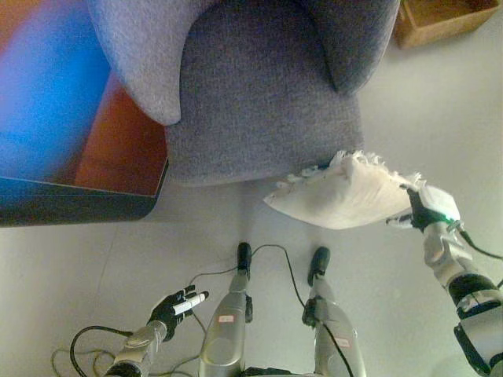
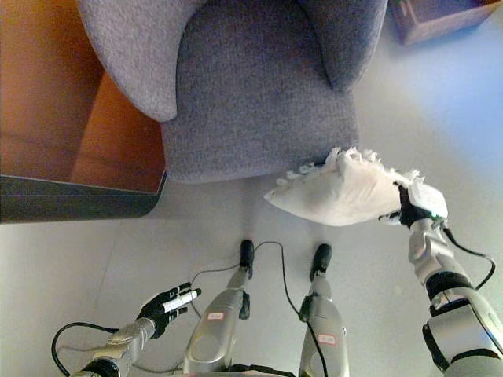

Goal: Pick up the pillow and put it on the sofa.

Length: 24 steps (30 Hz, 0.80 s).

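A white fringed pillow [image 1: 342,195] rests on the floor just in front of the right front corner of the grey sofa seat [image 1: 259,102]. My right hand [image 1: 424,208] is open at the pillow's right edge. The pillow's far fringe overlaps the sofa's front edge. My left hand [image 1: 177,306] is open and empty, low at the lower left above the floor.
A wooden table [image 1: 118,149] with a dark edge stands to the left of the sofa. A wooden box [image 1: 440,20] sits on the floor at the upper right. Pale floor [image 1: 94,259] lies in front of the sofa.
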Motion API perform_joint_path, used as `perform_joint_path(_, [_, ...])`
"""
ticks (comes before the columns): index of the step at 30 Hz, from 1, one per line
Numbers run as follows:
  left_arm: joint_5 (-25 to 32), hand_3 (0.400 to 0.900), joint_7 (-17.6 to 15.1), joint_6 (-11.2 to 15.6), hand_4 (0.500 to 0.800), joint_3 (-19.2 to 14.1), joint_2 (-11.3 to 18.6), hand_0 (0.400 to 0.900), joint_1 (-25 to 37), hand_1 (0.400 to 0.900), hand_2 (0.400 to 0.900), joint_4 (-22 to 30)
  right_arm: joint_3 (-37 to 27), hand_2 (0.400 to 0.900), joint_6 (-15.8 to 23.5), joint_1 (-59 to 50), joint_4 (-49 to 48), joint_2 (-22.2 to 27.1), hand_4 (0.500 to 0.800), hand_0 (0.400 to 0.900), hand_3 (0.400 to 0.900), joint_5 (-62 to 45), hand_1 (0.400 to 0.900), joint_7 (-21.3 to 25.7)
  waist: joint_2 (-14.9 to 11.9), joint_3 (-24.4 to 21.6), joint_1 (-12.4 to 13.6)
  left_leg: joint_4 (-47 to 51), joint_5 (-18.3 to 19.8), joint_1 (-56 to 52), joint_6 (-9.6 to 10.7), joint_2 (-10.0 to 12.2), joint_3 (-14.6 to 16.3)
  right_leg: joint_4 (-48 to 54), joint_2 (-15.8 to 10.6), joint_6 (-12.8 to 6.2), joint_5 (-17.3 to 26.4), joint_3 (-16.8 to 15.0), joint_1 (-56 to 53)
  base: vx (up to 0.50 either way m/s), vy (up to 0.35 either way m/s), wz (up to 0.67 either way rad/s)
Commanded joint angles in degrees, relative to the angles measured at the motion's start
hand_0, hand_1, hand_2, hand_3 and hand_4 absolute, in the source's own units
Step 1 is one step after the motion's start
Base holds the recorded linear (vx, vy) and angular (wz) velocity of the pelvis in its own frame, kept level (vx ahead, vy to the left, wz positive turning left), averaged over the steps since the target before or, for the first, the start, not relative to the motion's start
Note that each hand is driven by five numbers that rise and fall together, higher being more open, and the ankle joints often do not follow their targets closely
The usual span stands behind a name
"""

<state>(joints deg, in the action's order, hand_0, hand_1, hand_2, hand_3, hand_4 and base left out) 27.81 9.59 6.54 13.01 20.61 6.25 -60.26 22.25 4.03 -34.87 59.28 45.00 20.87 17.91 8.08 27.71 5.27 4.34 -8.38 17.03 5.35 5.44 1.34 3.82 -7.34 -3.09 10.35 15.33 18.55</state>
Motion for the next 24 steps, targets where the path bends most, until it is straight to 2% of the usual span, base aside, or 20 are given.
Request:
perform_joint_path(1, [3.90, 0.900, -0.83, 1.54, 0.800, 2.28, 3.65, 0.900, -0.33, 0.900, 0.900, -0.10, 2.33, 0.900, -1.30, -5.39, -2.62, 8.90, 0.800, 0.900, 0.900, -1.24, 0.900, 1.11, -0.93, 2.08, 0.75, -1.80, 0.31, 4.60, -2.38, -5.79, -0.59, -13.60, 0.82, -1.17, -9.56, 0.79, 5.35, -0.04, 0.026, 0.06])
perform_joint_path(14, [7.42, 0.900, 1.01, 4.03, 0.800, 2.74, 3.67, 0.900, -3.62, 0.900, 0.900, 4.13, 3.69, 0.900, -2.25, -12.66, -5.30, 15.21, 0.800, 0.900, 0.900, -1.72, 0.900, -0.76, 1.65, 2.08, 1.72, -4.06, -0.70, 12.38, -1.90, -5.70, 0.74, -18.77, -0.16, -1.16, -11.20, 0.53, 13.98, -0.01, 0.021, 0.02])
perform_joint_path(17, [7.89, 0.900, 0.82, 3.88, 0.800, 3.00, 3.72, 0.900, -4.17, 0.900, 0.900, 5.46, 4.28, 0.900, -2.58, -14.25, -5.87, 16.08, 0.800, 0.900, 0.900, -2.07, 0.900, -1.37, 2.25, 2.08, 1.89, -4.36, -0.89, 13.63, -1.75, -5.56, 1.04, -19.31, -0.27, -1.12, -11.38, 0.46, 15.29, 0.00, 0.037, -0.02])
perform_joint_path(24, [10.49, 0.900, 1.72, 5.01, 0.800, 2.42, 4.21, 0.900, -6.25, 0.900, 0.900, 7.96, 6.35, 0.900, -1.65, -18.88, -7.58, 17.87, 0.800, 0.900, 0.900, -2.99, 0.900, -3.13, 3.72, 2.08, 2.84, -5.14, -1.50, 17.35, -1.59, -5.41, 1.14, -21.07, -0.38, -0.87, -11.95, 0.27, 19.04, 0.00, 0.033, -0.03])
